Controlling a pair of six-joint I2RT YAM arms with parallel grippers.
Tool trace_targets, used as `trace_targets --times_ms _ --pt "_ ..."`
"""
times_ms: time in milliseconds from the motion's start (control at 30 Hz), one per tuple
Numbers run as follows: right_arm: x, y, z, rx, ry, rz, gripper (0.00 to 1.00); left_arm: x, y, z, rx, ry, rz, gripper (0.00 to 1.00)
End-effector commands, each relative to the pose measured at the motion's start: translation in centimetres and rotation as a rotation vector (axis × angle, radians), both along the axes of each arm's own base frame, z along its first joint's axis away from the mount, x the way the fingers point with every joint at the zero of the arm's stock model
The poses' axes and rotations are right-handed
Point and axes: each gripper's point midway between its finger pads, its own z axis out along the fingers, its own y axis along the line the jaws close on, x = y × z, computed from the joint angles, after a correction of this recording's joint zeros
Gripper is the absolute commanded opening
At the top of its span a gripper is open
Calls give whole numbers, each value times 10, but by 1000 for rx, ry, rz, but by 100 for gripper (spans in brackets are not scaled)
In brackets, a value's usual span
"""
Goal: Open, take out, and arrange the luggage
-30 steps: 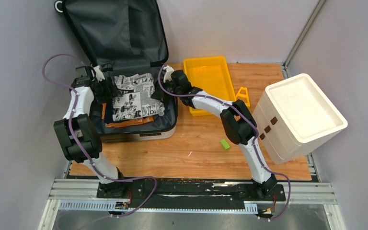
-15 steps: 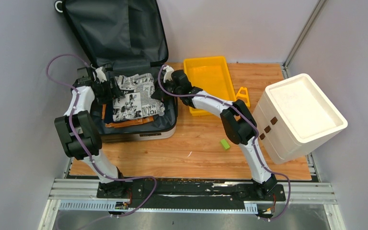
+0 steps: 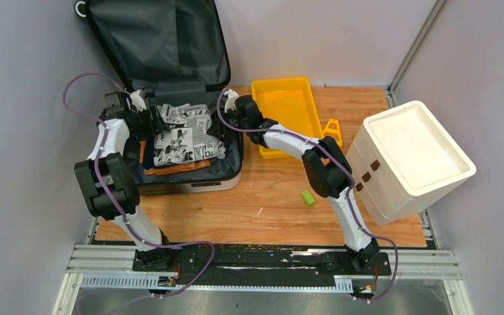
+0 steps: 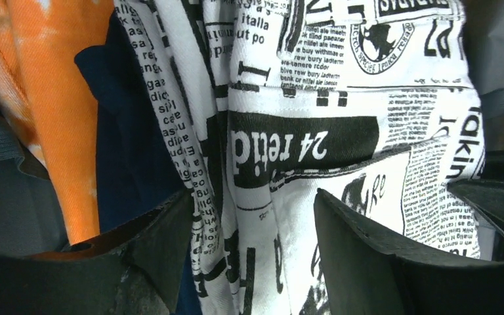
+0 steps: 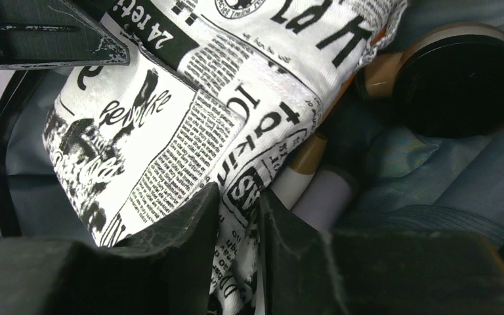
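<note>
Left gripper (image 4: pixel 252 197) wide, astride fold of print cloth (image 4: pixel 302 131). Right gripper (image 5: pixel 237 191) narrow, cloth edge in gap; could not tell if gripped. Luggage (image 3: pixel 190 185) lay open at far left of table (image 3: pixel 269 197), lid raised. Inside: cloth atop orange garment (image 3: pixel 177 168), black-capped bottle (image 5: pixel 459 85) beside cloth. Yellow tray (image 3: pixel 266 92) just right of luggage.

Plain pale grey walls (image 3: pixel 341 39) close in on three sides, with a slim metal upright (image 3: pixel 415 46) in the far right corner. The wooden tabletop (image 3: pixel 269 197) glows orange-brown under soft, even light. A silver rail (image 3: pixel 269 257) lines its near edge.
</note>
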Motion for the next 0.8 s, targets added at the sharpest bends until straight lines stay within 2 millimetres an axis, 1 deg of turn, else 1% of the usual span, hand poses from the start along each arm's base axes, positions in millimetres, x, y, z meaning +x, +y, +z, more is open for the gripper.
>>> trace_targets --times_ms 0,33,67,100,133,167,233,267,300,367,533,667,733,767 --pt "29 -14 46 52 -102 -67 30 7 -5 15 -11 -64 -31 67" --pt "29 -14 47 51 -105 -69 30 7 -7 18 -19 -73 -33 64" --pt "29 -14 47 51 -106 -71 30 9 -8 21 -20 -83 -33 55" --pt "30 -14 49 53 -109 -72 25 9 -8 26 -21 -94 -30 50" --pt "30 -13 49 55 -110 -69 18 11 -9 29 -19 -105 -30 39" --pt "30 -12 50 60 -111 -63 13 12 -9 34 -20 -117 -25 34" --pt "30 -9 51 66 -112 -53 5 14 -10 40 -23 -130 -24 18" --pt "31 -8 53 69 -113 -51 1 14 -11 41 -25 -129 -24 15" --pt "31 -7 53 70 -114 -50 0 15 -11 44 -25 -133 -25 8" --pt "32 -7 54 71 -118 -52 0 16 -10 46 -25 -130 -25 0" --pt "34 -9 56 66 -131 -62 0 16 -9 52 -28 -126 2 0" --pt "34 -9 58 65 -139 -59 0 16 -6 65 -2 -142 32 0" --pt "34 -10 63 65 -153 -59 0 14 -5 73 22 -149 48 0" --pt "34 -10 67 65 -161 -61 0 13 -5 73 29 -142 50 0"
